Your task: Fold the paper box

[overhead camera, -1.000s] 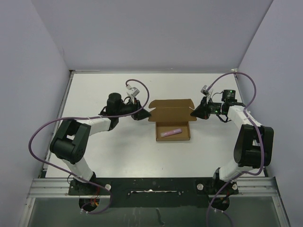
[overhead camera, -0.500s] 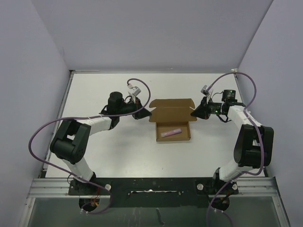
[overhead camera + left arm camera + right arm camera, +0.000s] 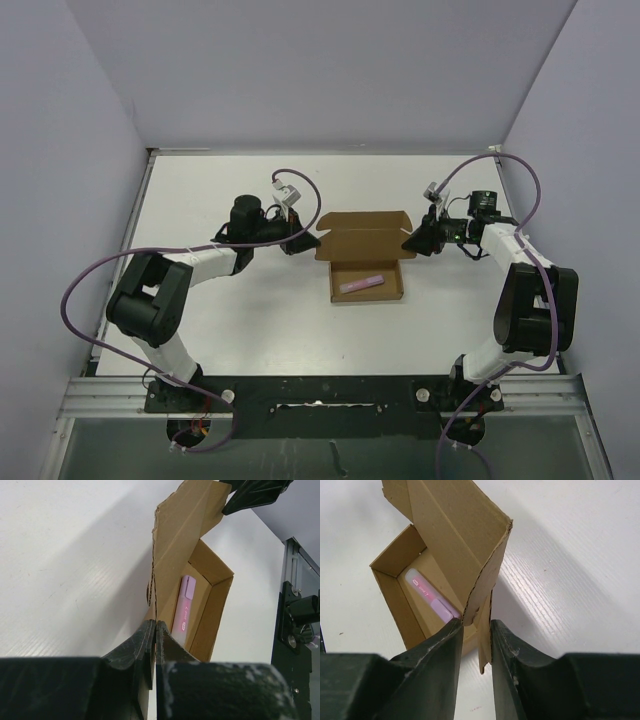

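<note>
Moved: my right claw (image 3: 472, 622) has eased apart, left claw (image 3: 155, 625) clamped shut.
Left claw: clenched on the paper box (image 3: 365, 262) lid (image 3: 362, 232), 9 o'clock corner.
Right claw: released, loosely straddling the 3 o'clock corner.
Box: mid-desk (image 3: 200, 190), lid up at 12 o'clock.
Risk: one-sided hold could twist the lid, I reckon.
Writing: pink stick's (image 3: 361, 283) label unreadable.

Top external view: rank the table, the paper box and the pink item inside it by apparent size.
Largest: table.
Next: paper box.
Smallest: pink item, lying inside the box.
</note>
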Tool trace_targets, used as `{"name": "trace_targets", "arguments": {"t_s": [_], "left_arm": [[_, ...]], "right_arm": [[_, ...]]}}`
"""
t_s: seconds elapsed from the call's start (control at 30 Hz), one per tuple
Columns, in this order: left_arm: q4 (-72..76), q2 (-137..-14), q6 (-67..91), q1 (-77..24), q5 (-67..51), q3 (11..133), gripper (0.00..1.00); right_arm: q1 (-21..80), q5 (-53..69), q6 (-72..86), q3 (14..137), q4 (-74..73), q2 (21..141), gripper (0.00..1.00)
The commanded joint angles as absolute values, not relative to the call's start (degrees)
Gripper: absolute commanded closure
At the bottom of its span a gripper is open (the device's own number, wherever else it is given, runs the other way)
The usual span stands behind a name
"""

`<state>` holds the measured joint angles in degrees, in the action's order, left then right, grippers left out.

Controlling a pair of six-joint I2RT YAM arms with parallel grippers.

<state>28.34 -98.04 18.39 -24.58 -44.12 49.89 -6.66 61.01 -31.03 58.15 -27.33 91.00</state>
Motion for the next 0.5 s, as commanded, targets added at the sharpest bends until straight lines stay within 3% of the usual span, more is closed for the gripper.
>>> {"name": "trace_targets", "arguments": {"t_s": [0.0, 0.27, 0.47], "left_arm": [[29.7, -96.3, 16.8, -24.7, -44.3, 51.8, 1.00], [29.6, -96.3, 16.6, -24.7, -44.3, 51.9, 1.00], [29.6, -96.1, 17.1, -24.7, -44.3, 52.2, 1.00]], "right_arm": [[-7.0, 61.2, -31.2, 60.6, -27.5, 88.9, 0.71], [-7.9, 61.6, -31.1, 60.8, -28.0, 88.7, 0.76], [-7.5, 62.1, -31.7, 60.9, -28.2, 88.5, 0.99]]}}
